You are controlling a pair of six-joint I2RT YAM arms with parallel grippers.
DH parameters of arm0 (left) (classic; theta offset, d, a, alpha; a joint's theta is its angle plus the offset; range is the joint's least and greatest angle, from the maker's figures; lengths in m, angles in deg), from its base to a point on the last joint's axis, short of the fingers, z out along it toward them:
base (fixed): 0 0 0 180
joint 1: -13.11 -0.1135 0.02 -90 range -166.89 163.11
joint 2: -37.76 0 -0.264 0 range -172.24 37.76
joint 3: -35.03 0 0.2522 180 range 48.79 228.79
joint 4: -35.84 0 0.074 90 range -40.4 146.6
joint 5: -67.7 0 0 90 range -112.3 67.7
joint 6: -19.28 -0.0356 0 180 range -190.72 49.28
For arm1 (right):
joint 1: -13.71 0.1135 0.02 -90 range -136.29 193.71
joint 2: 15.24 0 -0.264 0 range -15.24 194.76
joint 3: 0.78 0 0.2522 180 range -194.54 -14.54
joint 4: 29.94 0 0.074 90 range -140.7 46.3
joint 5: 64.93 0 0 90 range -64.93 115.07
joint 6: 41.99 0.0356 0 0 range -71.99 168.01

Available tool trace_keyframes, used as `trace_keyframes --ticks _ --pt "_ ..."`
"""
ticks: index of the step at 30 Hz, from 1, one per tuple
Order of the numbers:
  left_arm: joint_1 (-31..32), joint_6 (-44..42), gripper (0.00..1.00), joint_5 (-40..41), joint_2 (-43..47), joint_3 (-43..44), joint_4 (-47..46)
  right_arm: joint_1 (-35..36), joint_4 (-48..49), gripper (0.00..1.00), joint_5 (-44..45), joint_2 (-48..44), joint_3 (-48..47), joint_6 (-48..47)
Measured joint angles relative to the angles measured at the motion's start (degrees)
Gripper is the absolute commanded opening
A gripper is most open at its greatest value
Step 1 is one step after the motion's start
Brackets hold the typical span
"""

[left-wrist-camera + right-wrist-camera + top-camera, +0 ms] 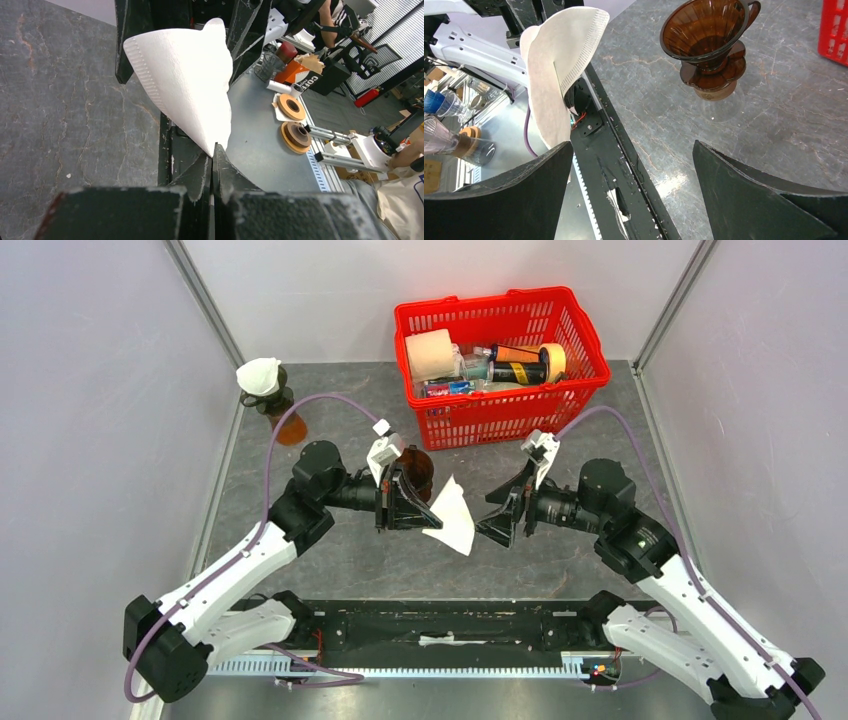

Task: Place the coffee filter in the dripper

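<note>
My left gripper (432,512) is shut on the pointed corner of a white paper coffee filter (453,516) and holds it in the air over the table's middle. In the left wrist view the filter (187,80) fans out from the closed jaws (214,150). The brown translucent dripper (417,470) stands on the table just behind the left gripper; in the right wrist view the dripper (706,37) is upright and empty. My right gripper (497,525) is open and empty, facing the filter (556,75) from the right, a short way off.
A red basket (500,405) with bottles, tape and a roll stands at the back. A second brown dripper with a white filter (262,378) sits on a bottle at the back left. A black rail (440,625) runs along the near edge.
</note>
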State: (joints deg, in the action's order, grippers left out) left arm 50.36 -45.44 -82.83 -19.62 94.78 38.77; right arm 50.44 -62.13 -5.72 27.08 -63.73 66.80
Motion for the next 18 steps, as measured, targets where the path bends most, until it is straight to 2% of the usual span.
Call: trace_keyframes --ticks 12,18 --pt "0.11 -1.38 0.02 1.53 -0.28 0.0 0.04 -0.02 4.26 0.97 -8.17 0.63 0.09 0.7" --pt "0.11 -1.49 0.02 1.57 -0.39 0.0 0.07 0.0 7.96 0.96 -8.17 2.93 0.09 3.1"
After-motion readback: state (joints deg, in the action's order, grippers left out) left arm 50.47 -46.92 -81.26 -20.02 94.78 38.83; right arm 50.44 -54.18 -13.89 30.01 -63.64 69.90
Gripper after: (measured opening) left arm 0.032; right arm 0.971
